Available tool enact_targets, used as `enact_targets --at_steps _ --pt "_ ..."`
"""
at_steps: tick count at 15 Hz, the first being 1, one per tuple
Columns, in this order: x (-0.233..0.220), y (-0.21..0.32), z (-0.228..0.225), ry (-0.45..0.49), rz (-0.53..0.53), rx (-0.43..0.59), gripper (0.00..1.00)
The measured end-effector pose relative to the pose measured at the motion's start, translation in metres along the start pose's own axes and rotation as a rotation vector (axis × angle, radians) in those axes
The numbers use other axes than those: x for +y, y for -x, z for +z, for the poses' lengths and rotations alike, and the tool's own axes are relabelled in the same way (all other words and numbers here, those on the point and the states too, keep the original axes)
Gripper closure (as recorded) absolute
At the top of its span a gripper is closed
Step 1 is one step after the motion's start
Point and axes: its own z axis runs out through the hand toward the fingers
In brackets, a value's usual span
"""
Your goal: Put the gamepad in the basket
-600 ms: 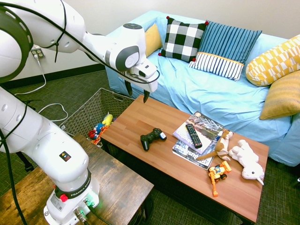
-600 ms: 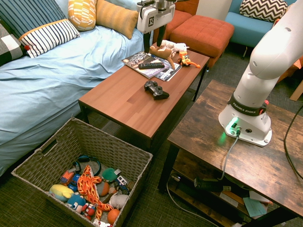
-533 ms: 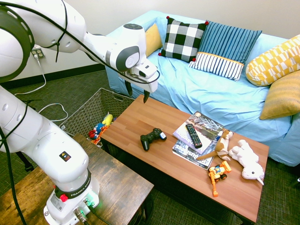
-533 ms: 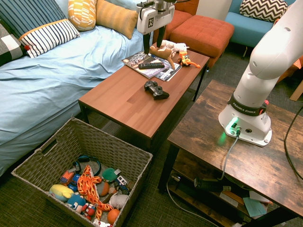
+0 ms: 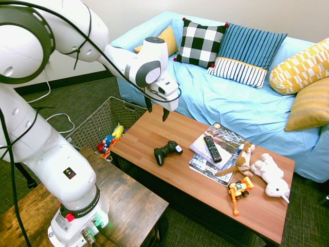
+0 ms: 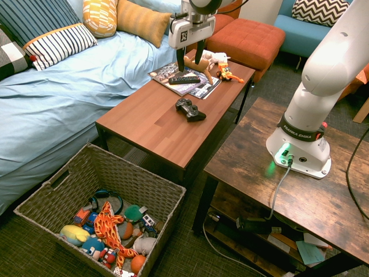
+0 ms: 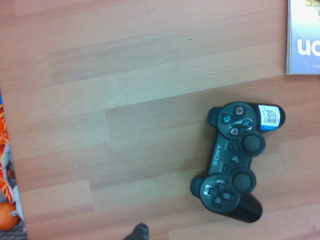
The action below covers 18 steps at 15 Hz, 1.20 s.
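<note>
The black gamepad (image 5: 167, 151) (image 6: 190, 109) (image 7: 234, 161) lies flat on the wooden coffee table (image 5: 154, 131), handles toward the table's front edge, a blue-white patch on one side. My gripper (image 5: 157, 109) (image 6: 191, 55) hangs open and empty in the air above the table, a good way up from the gamepad and toward the basket end. The woven wicker basket (image 5: 100, 119) (image 6: 147, 187) stands on the floor at the table's end, holding several colourful toys.
Magazines (image 5: 216, 149) with a slim black remote (image 5: 212, 148) on top lie beside the gamepad. Plush animals (image 5: 270, 175) and an orange toy (image 5: 239, 190) sit at the table's far end. A blue sofa (image 5: 241, 98) with cushions runs behind the table.
The gripper has moved along the table toward the gamepad and dropped slightly. The gamepad and everything else lie unmoved.
</note>
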Motion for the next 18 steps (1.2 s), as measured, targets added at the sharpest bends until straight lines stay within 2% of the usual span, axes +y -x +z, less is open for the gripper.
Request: enact_targets --at_steps 10,18 --pt "-0.013 -0.023 0.125 0.086 0.079 -0.100 0.00" --pt "-0.006 -0.040 0.167 0.137 0.135 -0.117 0.00"
